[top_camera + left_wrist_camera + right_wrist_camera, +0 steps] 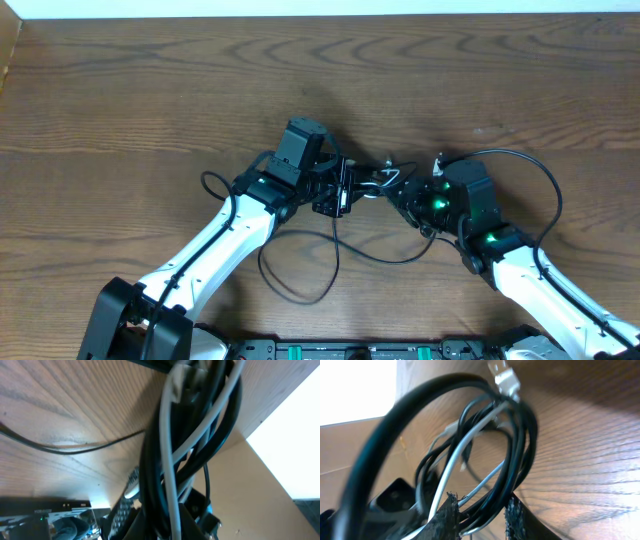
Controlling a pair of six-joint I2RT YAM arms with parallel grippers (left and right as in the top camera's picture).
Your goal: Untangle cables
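Tugging now could cinch the cables tighter: my left gripper clamps them, my right gripper just beside it straddles them narrowly (gripping? I cannot tell).

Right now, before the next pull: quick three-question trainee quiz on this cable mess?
1. True or false: every cord among the cables is black.
2. In the right wrist view, the cables run: A) between the right jaws, B) beside the jaws, outside them, C) out of sight.
3. Fill in: seen from overhead, the cables sit ___ the left arm and the right arm.
Key: 1 false, one is white; 2 A; 3 between.
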